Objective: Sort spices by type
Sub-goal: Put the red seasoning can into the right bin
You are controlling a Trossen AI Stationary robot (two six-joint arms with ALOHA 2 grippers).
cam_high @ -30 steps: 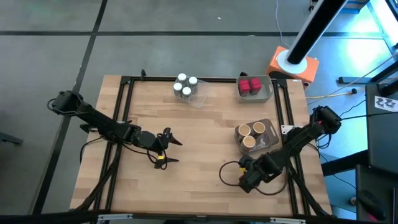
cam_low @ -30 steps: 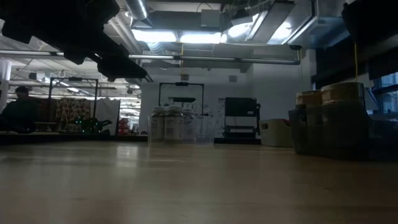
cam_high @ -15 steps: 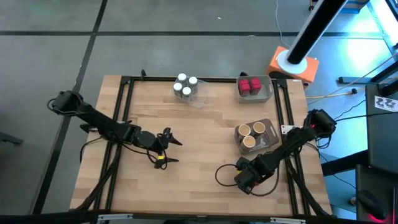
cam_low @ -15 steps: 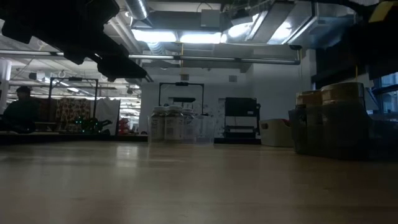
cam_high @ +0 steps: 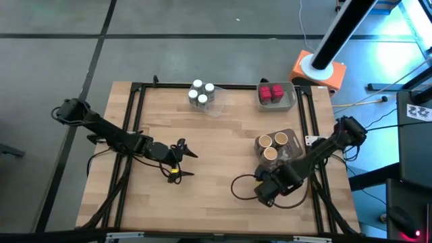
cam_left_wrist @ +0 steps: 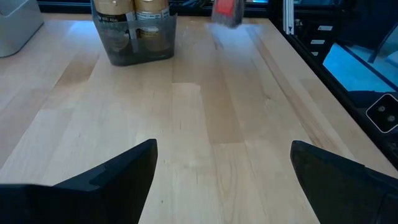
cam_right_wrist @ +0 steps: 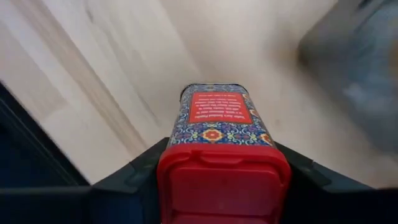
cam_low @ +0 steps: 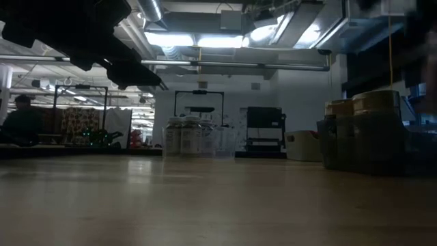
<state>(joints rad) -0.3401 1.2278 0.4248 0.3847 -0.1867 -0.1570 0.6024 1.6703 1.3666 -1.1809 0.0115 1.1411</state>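
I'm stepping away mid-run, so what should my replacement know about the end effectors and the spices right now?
Right end effector: shut on a red-lidded spice tin, above the table's near right part.
Left end effector: open, empty, over the table's left middle.
Sorted: white-lidded jars in the clear tray, red packets in the grey tray, tan jars in the dark tray.
Left: take the held tin to the red packets.

White-lidded jars (cam_high: pixel 201 94) cluster upright at the tabletop's far edge, red packets (cam_high: pixel 271 93) near the far right corner, tan cups (cam_high: pixel 273 145) by the right edge, and one red-capped patterned tin (cam_right_wrist: pixel 222 146) sits clamped in the right end effector (cam_high: pixel 264 191).
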